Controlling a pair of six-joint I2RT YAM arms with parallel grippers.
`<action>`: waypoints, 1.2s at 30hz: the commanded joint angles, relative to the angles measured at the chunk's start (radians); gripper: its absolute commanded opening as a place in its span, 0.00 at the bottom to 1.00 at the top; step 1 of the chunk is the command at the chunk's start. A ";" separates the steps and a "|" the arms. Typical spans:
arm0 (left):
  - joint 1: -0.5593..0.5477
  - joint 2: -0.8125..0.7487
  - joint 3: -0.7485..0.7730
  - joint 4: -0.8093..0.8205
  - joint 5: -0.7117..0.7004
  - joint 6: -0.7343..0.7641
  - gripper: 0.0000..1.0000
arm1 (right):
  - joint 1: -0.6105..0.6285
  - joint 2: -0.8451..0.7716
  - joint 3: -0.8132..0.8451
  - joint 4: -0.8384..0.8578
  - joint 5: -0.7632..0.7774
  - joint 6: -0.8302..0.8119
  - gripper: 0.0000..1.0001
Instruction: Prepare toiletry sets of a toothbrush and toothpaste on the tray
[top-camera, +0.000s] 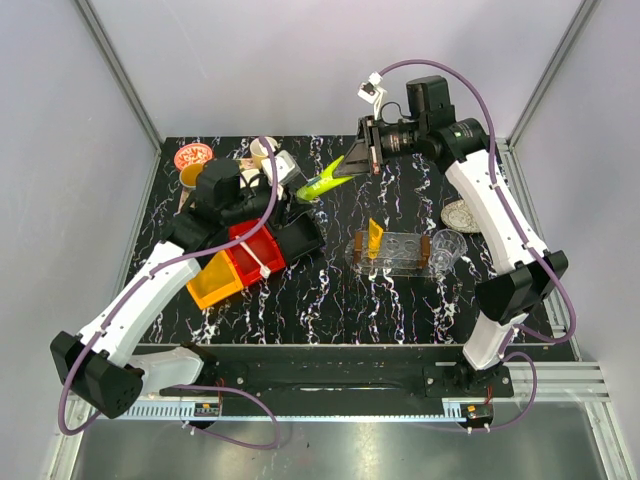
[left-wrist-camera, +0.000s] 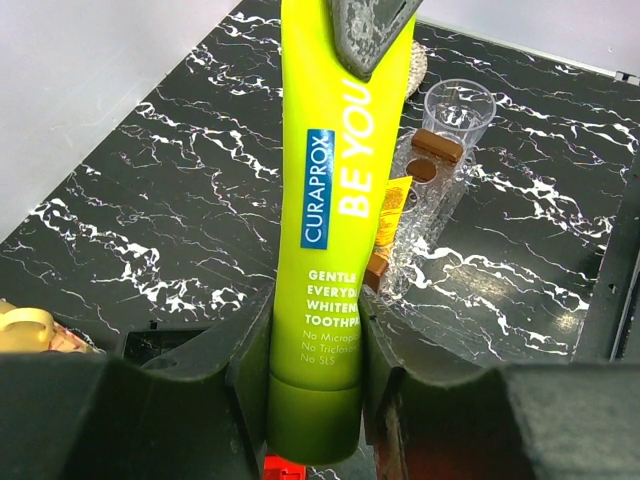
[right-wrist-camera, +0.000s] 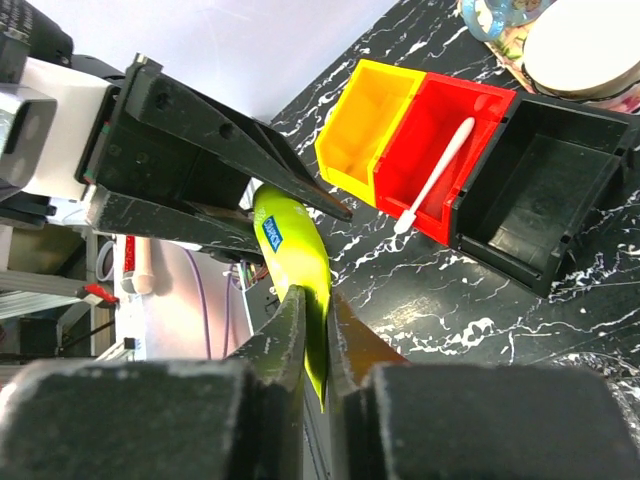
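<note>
The lime green toothpaste (top-camera: 322, 184) hangs in the air between both arms above the table's back. My left gripper (left-wrist-camera: 315, 325) is shut on its cap end, and my right gripper (right-wrist-camera: 318, 300) is shut on its flat end. The orange toothpaste (top-camera: 374, 238) stands upright in the clear rack (top-camera: 398, 254). A white toothbrush (right-wrist-camera: 435, 178) lies slanted in the red bin (right-wrist-camera: 470, 115). A pale oval thing (top-camera: 458, 214), maybe the tray, shows partly beside the right arm.
An orange bin (top-camera: 213, 280), the red bin (top-camera: 255, 250) and a black bin (top-camera: 302, 236) sit in a row under the left arm. A clear cup (top-camera: 446, 250) stands by the rack's right end. A floral tray with cups (top-camera: 195, 156) is at the back left.
</note>
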 joint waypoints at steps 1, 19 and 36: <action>-0.011 0.001 0.024 0.094 -0.018 0.010 0.00 | -0.001 -0.020 -0.009 0.025 -0.049 0.000 0.06; -0.017 0.006 0.049 0.064 -0.072 -0.013 0.92 | -0.001 -0.114 0.053 -0.138 0.412 -0.190 0.00; -0.016 -0.020 0.023 -0.051 -0.177 0.106 0.96 | -0.016 -0.270 -0.076 -0.248 0.915 -0.371 0.00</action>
